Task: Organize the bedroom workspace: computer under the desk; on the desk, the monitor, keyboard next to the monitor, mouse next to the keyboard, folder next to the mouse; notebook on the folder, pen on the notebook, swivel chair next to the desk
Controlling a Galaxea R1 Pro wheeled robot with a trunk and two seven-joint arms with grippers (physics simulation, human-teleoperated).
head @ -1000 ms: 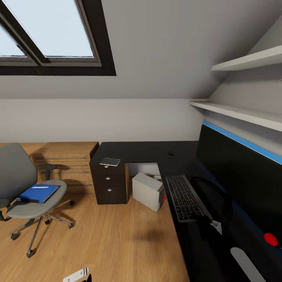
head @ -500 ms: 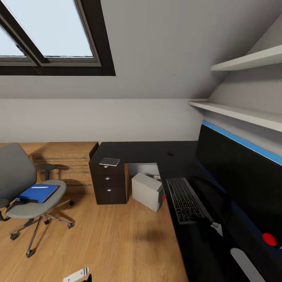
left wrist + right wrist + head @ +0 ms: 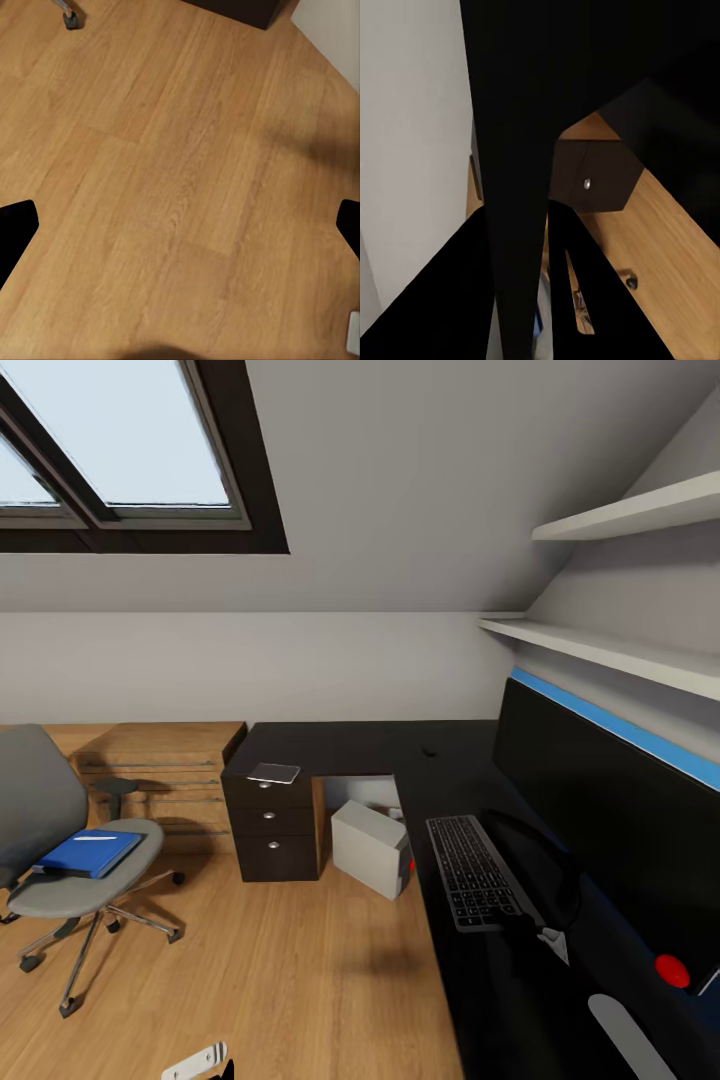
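1. While parked by the table, looking at keyboard beside monitor, mouse farther back.
2. Folder with pen on swivel chair; notebook over the drawers, computer underneath.
3. Left hand spread wide, holding nothing; can't tell for the right hand.

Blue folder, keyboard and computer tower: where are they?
folder point(image 3: 88, 853), head view, middle of its blue cover.
keyboard point(image 3: 470, 870), head view, centre of its keys.
computer point(image 3: 372, 848), head view, its side panel.

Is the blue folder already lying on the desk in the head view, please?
No, the folder lies on the swivel chair seat, apart from the desk.
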